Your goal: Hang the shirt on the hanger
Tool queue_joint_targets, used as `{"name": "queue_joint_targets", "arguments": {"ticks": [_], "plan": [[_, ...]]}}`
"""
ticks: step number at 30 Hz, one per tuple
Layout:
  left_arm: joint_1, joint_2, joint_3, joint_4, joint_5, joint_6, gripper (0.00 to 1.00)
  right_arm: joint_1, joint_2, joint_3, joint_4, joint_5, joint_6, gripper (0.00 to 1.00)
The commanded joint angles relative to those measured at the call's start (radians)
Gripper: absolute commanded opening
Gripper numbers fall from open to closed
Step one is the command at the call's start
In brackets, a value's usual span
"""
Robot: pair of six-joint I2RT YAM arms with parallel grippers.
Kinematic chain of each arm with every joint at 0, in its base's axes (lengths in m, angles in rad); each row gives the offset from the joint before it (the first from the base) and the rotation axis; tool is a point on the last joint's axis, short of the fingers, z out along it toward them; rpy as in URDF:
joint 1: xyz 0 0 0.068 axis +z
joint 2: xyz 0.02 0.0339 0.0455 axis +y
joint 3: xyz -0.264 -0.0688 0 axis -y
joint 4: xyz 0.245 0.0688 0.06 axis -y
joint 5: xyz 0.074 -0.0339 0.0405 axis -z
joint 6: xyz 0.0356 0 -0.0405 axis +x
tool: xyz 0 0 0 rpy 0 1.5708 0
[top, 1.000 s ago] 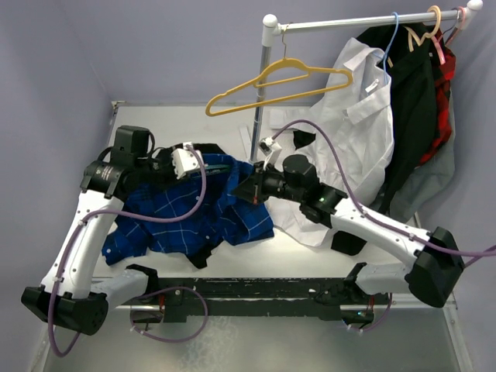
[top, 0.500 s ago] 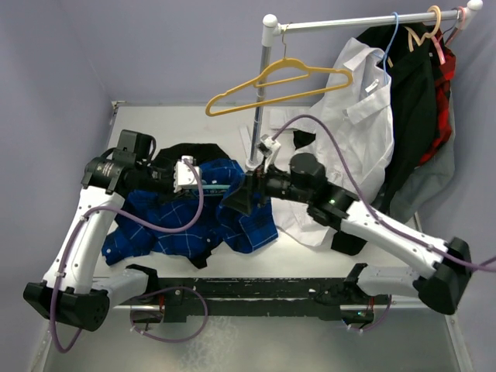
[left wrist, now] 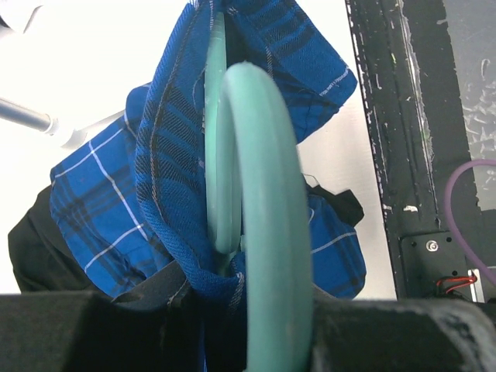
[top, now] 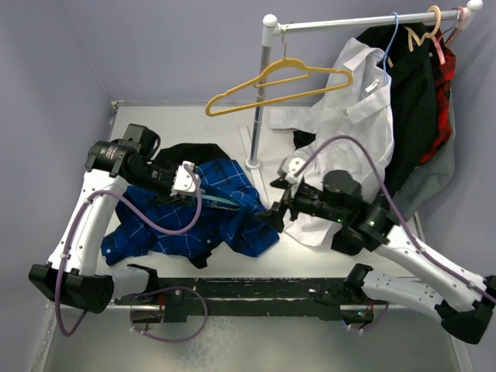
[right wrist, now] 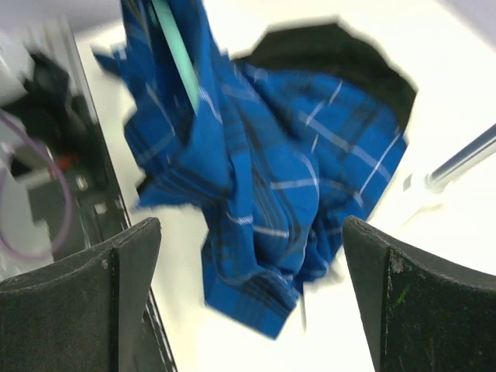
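2 things have changed in the last second. The right gripper [top: 274,214], which was pinched at the right edge of the shirt [top: 232,213], now stands with its fingers wide apart and nothing between them. It has also drawn back to the right and toward the near edge, just clear of the cloth.

The left gripper [top: 187,181] is clamped on the hanger [left wrist: 260,201]. In its wrist view the teal loop runs straight out from between its fingers into a fold of blue plaid.

The shirt sits left of centre on the table [top: 178,124]. Part of it is draped over 1 arm of the hanger, and the rest is heaped below on the table, partly over a black garment [top: 194,153]. It lies near the rack pole [top: 260,101] and just left of the white shirt [top: 349,116].

I judge the release to mean 1 shoulder has been fed on and let drop. The other arm of the hanger cannot be seen, so the job looks about half done. The freed gripper probably needs a fresh hold on the opposite shoulder.
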Motion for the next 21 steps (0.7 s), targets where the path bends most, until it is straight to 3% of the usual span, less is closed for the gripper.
{"name": "queue_joint_targets", "arguments": {"ticks": [1,5,11,15,19,21], "plan": [[0.007,-0.021,0.021,-0.047,0.066,0.082,0.0,0.0,0.061,-0.051,-0.053,-0.078,-0.18,0.99],[0.007,-0.023,-0.014,-0.04,0.061,0.1,0.0,-0.001,0.157,-0.01,-0.068,-0.128,-0.225,0.81],[0.007,-0.015,-0.033,-0.044,0.098,0.108,0.0,0.0,0.265,0.006,0.018,-0.143,-0.252,0.76],[0.007,-0.012,-0.046,-0.023,0.095,0.109,0.0,0.0,0.313,0.018,0.081,-0.183,-0.222,0.48],[0.006,-0.014,-0.078,0.033,0.088,0.081,0.0,0.009,0.361,0.056,0.124,-0.251,-0.188,0.29],[0.005,-0.009,-0.085,0.034,0.093,0.082,0.0,0.018,0.367,0.057,0.152,-0.269,-0.176,0.26]]}}
